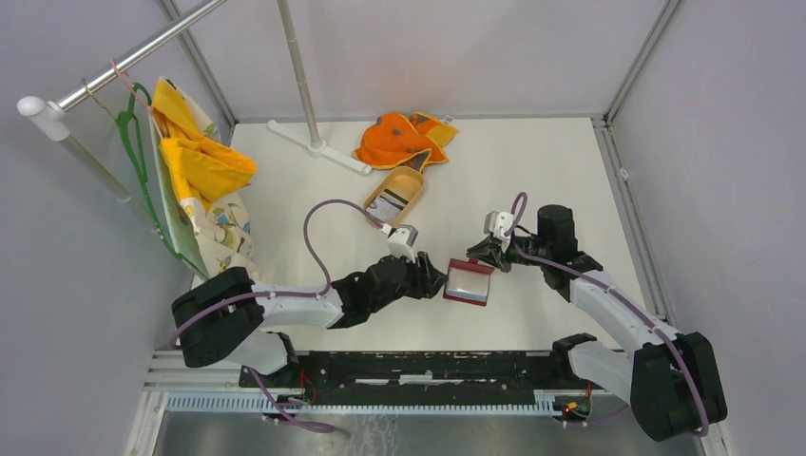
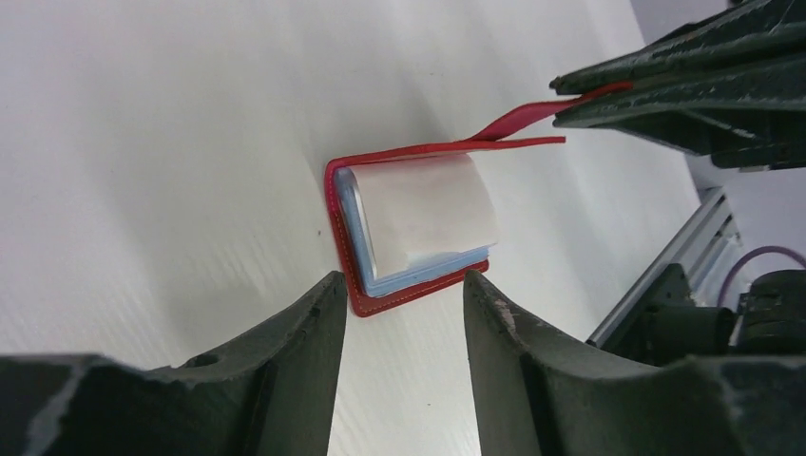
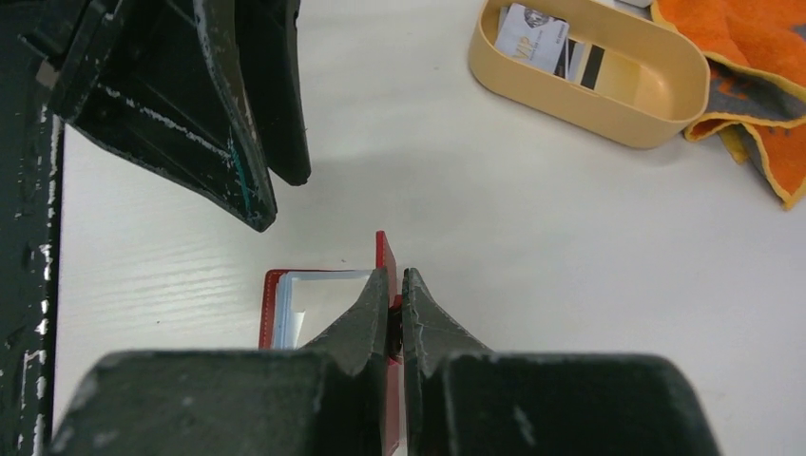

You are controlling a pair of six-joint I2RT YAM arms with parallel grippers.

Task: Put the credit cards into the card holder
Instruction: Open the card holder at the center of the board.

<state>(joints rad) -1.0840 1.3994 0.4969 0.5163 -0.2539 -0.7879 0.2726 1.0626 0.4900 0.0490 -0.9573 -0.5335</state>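
Our right tool point(image 3: 395, 285) clamped on the flap of the red leather card holder point(image 1: 469, 282), our left tool point(image 2: 404, 285) apart, white card point(image 2: 428, 204) inside

1. A grey card point(image 3: 529, 36) lies in the tan tray point(image 3: 656, 128), well beyond the right claw point(image 3: 397, 277) and off to its left. It carries pale letters that look like "VIP".
2. A small round emblem sits beside those letters, too blurred to read.
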